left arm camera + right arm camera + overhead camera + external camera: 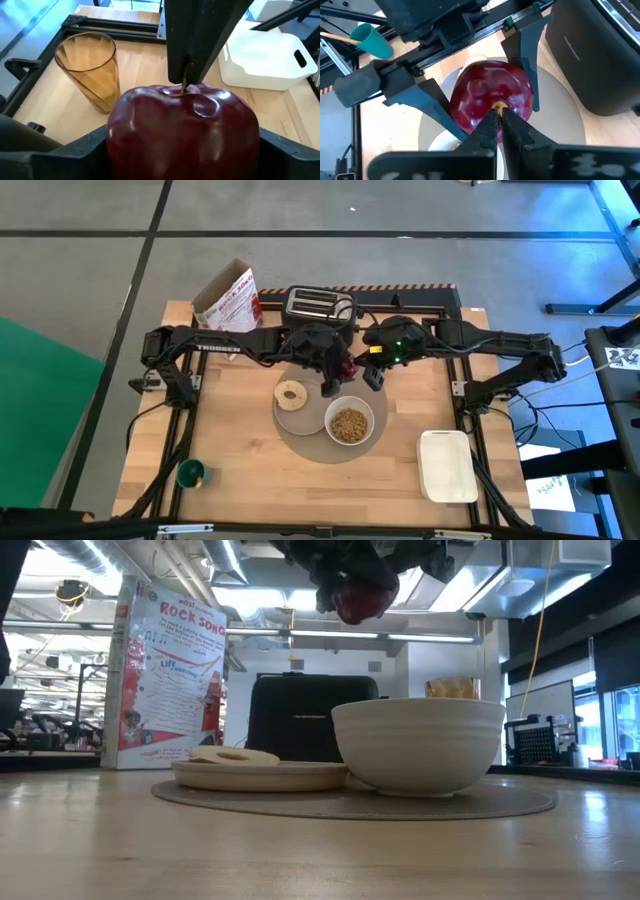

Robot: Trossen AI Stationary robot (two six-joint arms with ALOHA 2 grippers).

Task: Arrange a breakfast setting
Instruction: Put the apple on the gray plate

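Left pincer [485,107] clamped mid-air, right pincer [499,125] pinched alongside

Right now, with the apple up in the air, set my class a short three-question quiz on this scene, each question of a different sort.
1. True or false: the left claw holds the red apple by its sides.
2. Multiple choice: what does the right claw pinch? A) the white bowl B) the apple's stem C) the white tray
3. Fill in: the ring-shaped bread lies on the small grey ____.

Key: 1 true. 2 B. 3 plate, on the round grey mat.
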